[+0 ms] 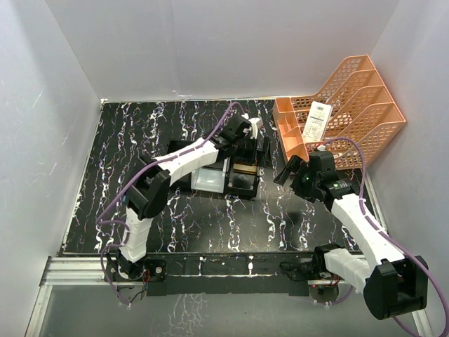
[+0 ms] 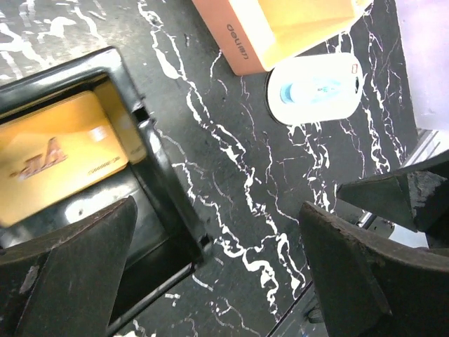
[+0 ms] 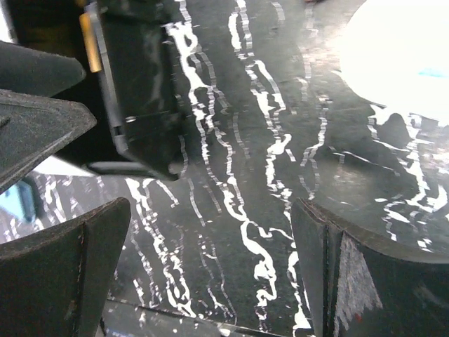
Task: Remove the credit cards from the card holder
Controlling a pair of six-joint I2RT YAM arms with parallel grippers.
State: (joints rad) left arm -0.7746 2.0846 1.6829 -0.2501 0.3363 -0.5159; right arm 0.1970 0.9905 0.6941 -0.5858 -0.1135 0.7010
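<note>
Left pincer and right pincer gape empty by the tray, seemingly the gold card's drop-off spot

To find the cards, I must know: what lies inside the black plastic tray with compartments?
One flat gold plastic card lies in a compartment of the black plastic tray. The other compartments are mostly covered by the white left arm, so their contents cannot be told.

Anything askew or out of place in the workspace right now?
Only the orange file rack at the back right: it sits at a slant, its far corner against the side wall, with a white barcoded slip lying loose on it. Nothing looks spilled or damaged.
</note>
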